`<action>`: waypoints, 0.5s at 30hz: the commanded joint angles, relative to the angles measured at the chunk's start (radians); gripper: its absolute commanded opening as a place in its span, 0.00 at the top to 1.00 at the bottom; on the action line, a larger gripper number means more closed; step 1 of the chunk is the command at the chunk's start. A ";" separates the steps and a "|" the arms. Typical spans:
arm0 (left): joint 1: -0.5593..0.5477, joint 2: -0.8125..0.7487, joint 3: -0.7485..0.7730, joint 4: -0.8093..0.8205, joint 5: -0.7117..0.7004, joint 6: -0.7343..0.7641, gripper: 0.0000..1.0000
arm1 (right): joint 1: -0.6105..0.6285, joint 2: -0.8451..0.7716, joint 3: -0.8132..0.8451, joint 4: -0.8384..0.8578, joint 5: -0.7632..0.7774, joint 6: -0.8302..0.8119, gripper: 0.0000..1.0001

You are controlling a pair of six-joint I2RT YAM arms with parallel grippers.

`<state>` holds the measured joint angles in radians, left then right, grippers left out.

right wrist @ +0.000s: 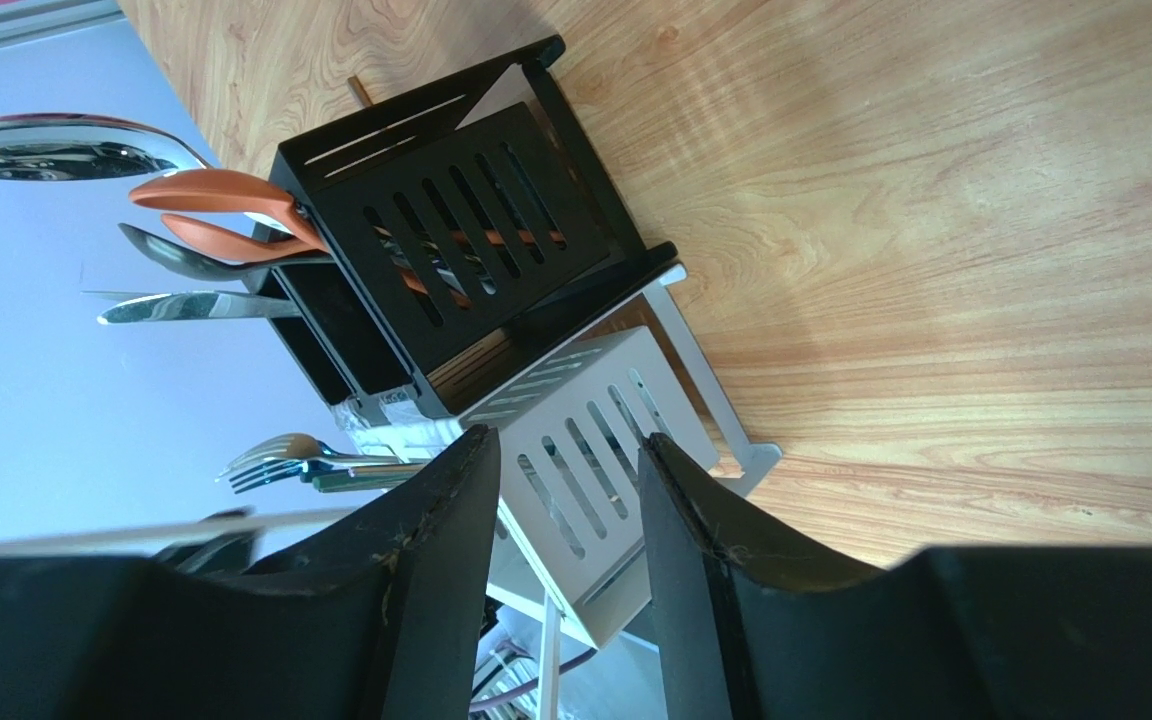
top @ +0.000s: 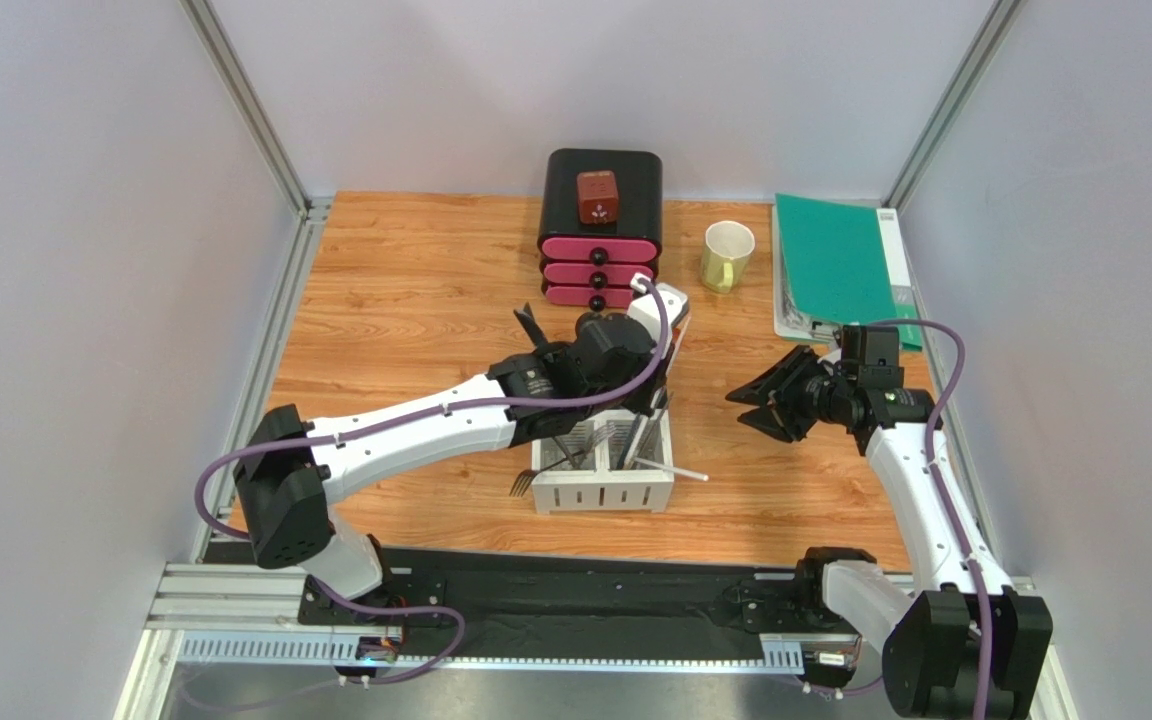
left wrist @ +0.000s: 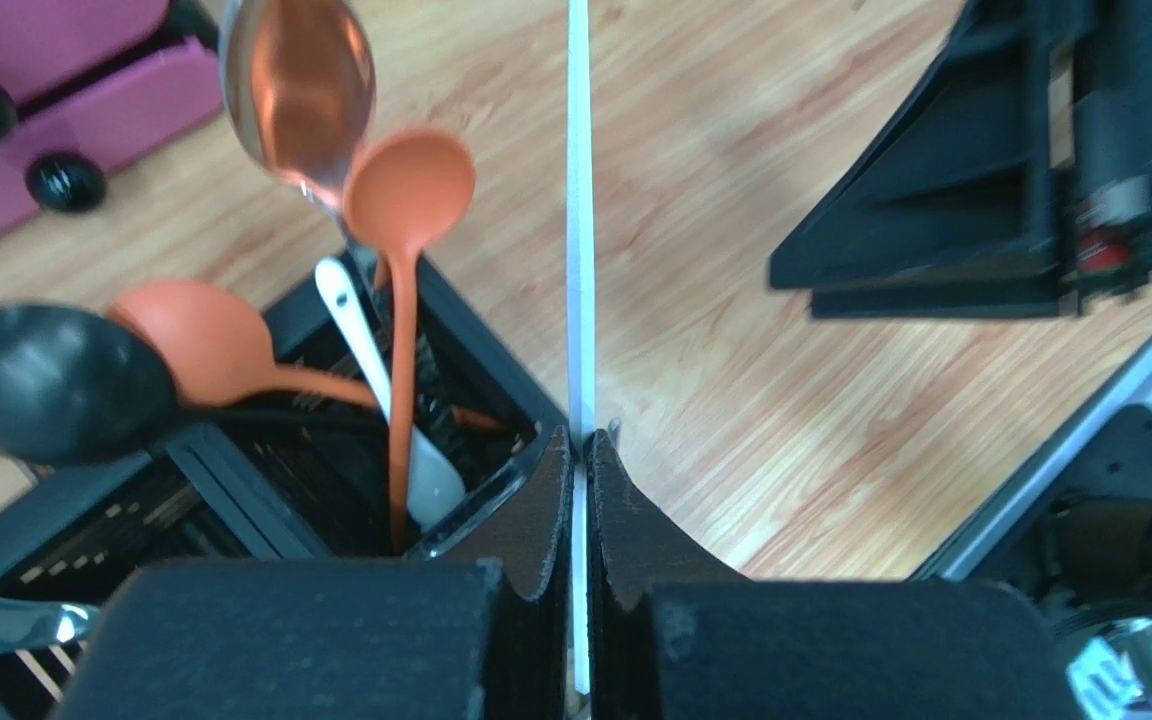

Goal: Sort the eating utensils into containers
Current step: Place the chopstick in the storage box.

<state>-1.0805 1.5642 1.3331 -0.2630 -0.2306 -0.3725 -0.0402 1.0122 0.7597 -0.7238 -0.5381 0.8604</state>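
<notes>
Got the left end effector (left wrist: 582, 458) pinched shut on a thin pale utensil (left wrist: 579, 225) — chopstick or knife edge-on, can't tell — over the far right corner of the caddy (top: 597, 492) on the bench (top: 417, 285). Got the right end effector (top: 745, 410) parted and empty, further right. Looks stiff, light, slick — worth pinching mid-shaft, upright.

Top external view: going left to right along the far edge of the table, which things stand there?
black-and-pink drawer box → pale green mug → green folder
</notes>
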 commanded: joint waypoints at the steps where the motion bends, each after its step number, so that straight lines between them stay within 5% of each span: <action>1: -0.012 -0.019 -0.075 0.058 -0.038 0.001 1.00 | 0.005 -0.023 -0.006 -0.019 0.007 -0.026 0.55; 15: -0.048 -0.081 -0.169 0.005 -0.044 -0.034 1.00 | 0.005 -0.014 -0.026 0.003 0.006 -0.015 0.55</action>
<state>-1.1126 1.5288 1.1599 -0.2512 -0.2646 -0.3954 -0.0402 1.0092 0.7349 -0.7387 -0.5316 0.8474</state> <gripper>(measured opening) 0.007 0.448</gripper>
